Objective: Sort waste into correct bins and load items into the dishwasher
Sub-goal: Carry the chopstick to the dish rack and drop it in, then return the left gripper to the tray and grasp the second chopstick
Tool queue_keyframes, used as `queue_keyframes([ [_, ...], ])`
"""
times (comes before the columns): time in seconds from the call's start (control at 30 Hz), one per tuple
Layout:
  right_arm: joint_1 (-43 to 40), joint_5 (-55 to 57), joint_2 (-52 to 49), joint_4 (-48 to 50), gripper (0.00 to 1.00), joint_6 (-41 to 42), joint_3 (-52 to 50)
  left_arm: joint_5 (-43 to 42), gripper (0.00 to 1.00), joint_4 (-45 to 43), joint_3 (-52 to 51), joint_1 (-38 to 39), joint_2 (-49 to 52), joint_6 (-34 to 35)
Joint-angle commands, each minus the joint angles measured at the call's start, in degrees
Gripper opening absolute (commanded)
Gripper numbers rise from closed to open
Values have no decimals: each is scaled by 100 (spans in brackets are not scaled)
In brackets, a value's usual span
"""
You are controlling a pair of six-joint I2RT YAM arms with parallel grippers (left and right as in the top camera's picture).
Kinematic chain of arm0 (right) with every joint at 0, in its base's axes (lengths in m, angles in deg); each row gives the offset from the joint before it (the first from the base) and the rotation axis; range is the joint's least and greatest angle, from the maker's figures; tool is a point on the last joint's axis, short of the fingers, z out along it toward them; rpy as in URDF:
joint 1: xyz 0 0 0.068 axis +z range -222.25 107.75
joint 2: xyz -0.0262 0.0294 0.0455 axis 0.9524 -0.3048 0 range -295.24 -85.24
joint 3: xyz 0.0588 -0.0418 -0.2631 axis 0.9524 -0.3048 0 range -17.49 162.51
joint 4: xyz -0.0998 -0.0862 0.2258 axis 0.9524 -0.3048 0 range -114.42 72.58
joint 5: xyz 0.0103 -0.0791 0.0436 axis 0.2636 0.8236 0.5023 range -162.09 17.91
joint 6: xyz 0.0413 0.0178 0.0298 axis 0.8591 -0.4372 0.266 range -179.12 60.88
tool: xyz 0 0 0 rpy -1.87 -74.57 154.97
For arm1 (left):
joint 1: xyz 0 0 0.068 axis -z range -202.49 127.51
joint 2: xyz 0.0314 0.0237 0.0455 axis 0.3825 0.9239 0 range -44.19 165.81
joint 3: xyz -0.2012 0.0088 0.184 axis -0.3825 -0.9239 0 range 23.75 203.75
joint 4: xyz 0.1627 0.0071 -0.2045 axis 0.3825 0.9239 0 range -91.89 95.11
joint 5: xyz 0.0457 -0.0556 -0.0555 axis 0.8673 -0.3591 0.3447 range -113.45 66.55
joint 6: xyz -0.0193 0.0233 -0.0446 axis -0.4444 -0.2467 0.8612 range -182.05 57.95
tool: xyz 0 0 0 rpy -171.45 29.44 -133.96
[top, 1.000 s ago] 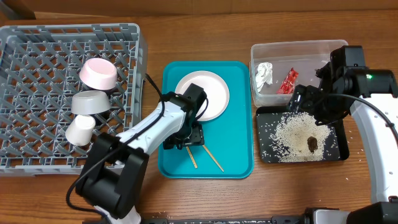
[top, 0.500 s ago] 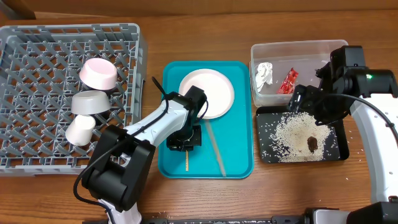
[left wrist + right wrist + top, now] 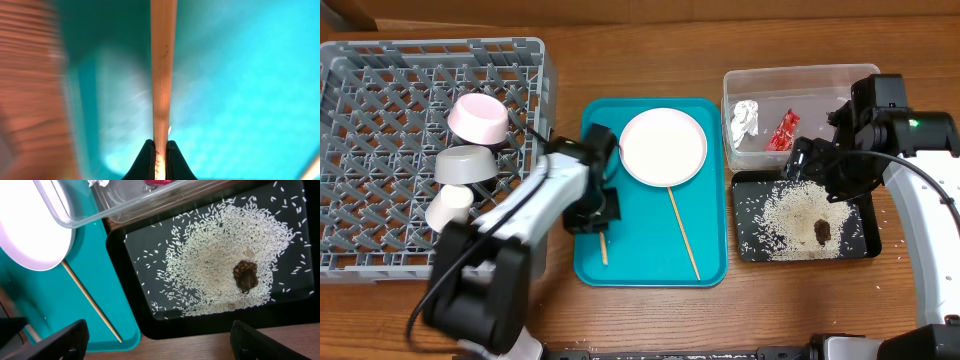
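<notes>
Since a second ago the left arm (image 3: 520, 205) has swung toward nine o'clock and the plate (image 3: 663, 147) has slid to the teal tray's (image 3: 650, 265) one o'clock corner. The rack (image 3: 380, 180) sits at nine o'clock. The right claw (image 3: 159, 330) gapes wide, empty, over the black tray (image 3: 131, 287) of rice (image 3: 215, 245). The left claw (image 3: 160, 145) is clamped on one chopstick (image 3: 163, 65); the second chopstick (image 3: 683, 232) lies at the teal tray's five o'clock.

— Anything else lying about?
— A teal tray (image 3: 620, 268), rectangular, with rounded corners and a raised rim.
— Where is it?
— Flat on the brown wooden table (image 3: 770, 310), near the middle, long side running front to back.
</notes>
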Motion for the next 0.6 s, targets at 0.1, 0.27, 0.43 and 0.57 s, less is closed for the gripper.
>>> queue_keyframes([
  [0.1,-7,31,68,22,92,-24,144,826,4,442,1001,-645,-1025,-815],
  [0.27,-7,28,68,33,92,-24,144,1598,4,269,1318,-1259,-1137,-1340],
  [0.43,-7,28,68,35,92,-24,144,1626,4,-114,1303,-1631,-962,-1976],
  [0.57,-7,28,68,35,92,-24,144,1622,17,-155,1300,-1746,-719,-1985],
])
